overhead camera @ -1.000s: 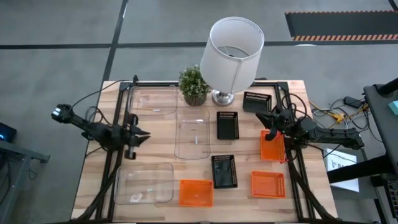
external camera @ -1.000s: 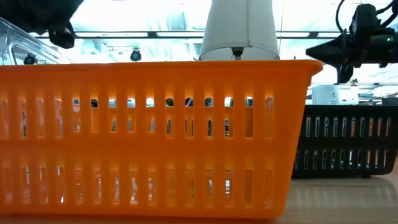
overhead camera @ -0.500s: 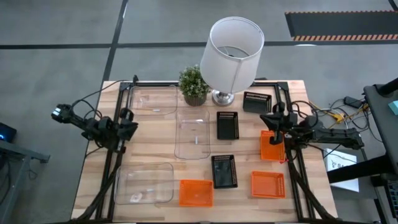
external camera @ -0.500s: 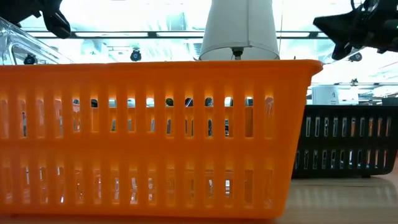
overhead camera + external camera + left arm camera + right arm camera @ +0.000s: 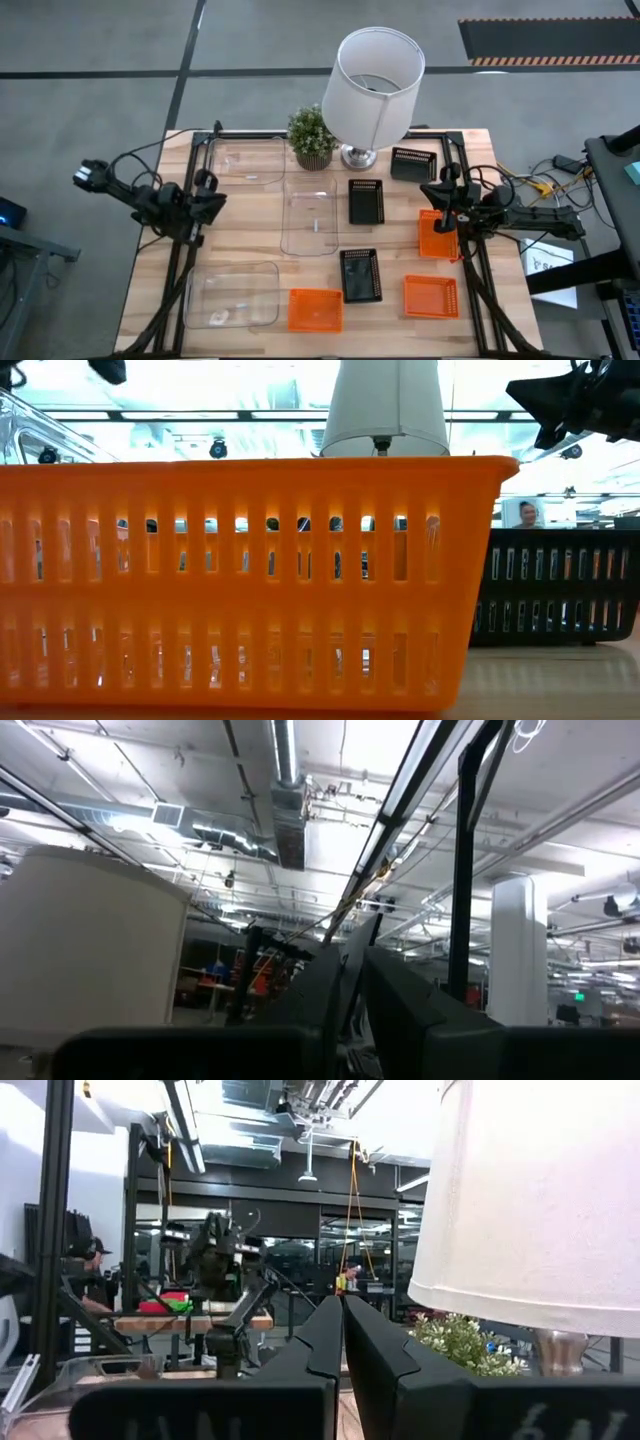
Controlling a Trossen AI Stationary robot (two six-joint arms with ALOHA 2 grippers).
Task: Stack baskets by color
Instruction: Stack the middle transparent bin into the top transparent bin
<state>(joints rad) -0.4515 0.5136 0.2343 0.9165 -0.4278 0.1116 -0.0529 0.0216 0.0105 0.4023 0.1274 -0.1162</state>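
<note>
Right now, from my remote seat, the low view is almost filled by the nearest orange basket (image 5: pixel 240 580), with a black basket (image 5: pixel 558 585) just behind it at the right edge of the frame.

From above, the front row along the bottom of the frame holds a clear bin (image 5: pixel 232 295) at lower left, then the same orange basket (image 5: pixel 315 310), a black basket (image 5: pixel 360 275) slightly further back, and a second orange basket (image 5: pixel 431 296) at lower right.

Mid-frame I see another clear bin (image 5: pixel 309 216), a black basket (image 5: pixel 366 201) beside it, and a third orange basket (image 5: pixel 437 235) at the right edge of the table (image 5: pixel 250 235). My right gripper (image 5: pixel 443 190) sits just above that orange basket's far end, arm stretched in level from the right, fingers pressed together and holding nothing; its wrist camera looks level across the table.

My left gripper (image 5: pixel 212 203) is at the left table edge, arm folded back toward the frame's left; its wrist view points up at the ceiling, fingers nearly together with nothing between them.

Farthest back lie the third clear bin (image 5: pixel 246 160), a potted plant (image 5: pixel 312 136), the lamp (image 5: pixel 372 85) and the last black basket (image 5: pixel 413 164).
</note>
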